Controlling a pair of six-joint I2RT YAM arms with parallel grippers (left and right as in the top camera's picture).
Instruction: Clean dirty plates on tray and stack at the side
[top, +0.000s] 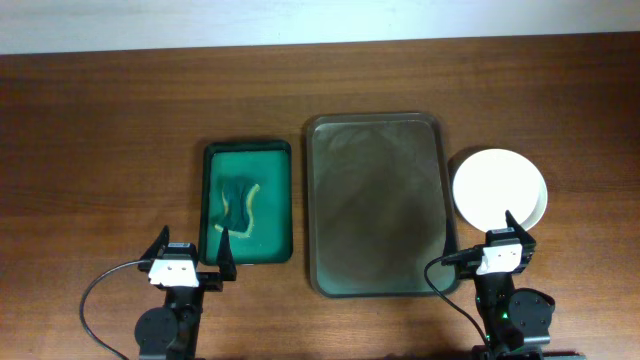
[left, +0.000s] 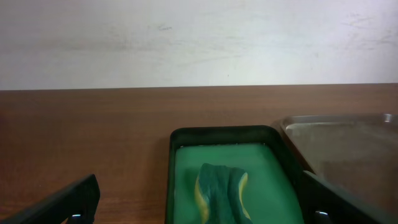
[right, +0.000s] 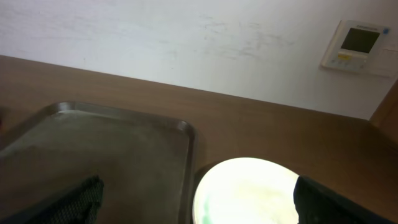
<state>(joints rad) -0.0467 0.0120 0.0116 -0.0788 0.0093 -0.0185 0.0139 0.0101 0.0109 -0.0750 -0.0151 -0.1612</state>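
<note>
Arms: both of mine sit low at the near table edge, wrists facing the far wall.
Left gripper (top: 194, 243): fingers wide apart, holding nothing, pointed at the green tray (top: 282, 200) where the sponge (top: 238, 200) lies.
Right gripper (top: 482, 240): fingers wide apart, holding nothing, just short of the white plate (top: 500, 188).
White plate: on the table (top: 120, 120), just right of the grey tray (top: 375, 119).
Room: white wall, wall panel (right: 357, 43).

No legible text, label, brand or number anywhere, only a white wall panel (right: 359, 45) with a small greenish display (right: 360, 39) and a row of buttons (right: 343, 59), its markings too small and blurred to make out.
</note>
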